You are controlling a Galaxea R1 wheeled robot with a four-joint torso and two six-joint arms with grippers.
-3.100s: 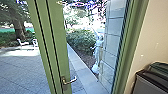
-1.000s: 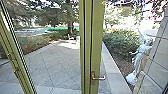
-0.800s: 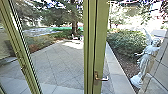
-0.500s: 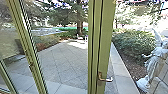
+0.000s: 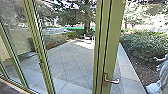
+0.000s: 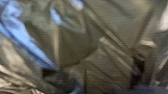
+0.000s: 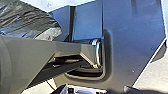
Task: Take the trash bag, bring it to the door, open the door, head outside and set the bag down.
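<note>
Left wrist view shows the creased trash bag (image 6: 107,57); how either pincer stands, I cannot tell.

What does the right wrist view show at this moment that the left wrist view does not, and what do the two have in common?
Right wrist view: the robot's wide dark plate, its jointed bar, and pale ground beyond the plate's edge.

Left wrist view: bright blue streaks along close-up folds.

Both: dark, creased, glossy plastic, most likely the trash bag, seen near in the left wrist view and as one part beside the bar in the right.
</note>
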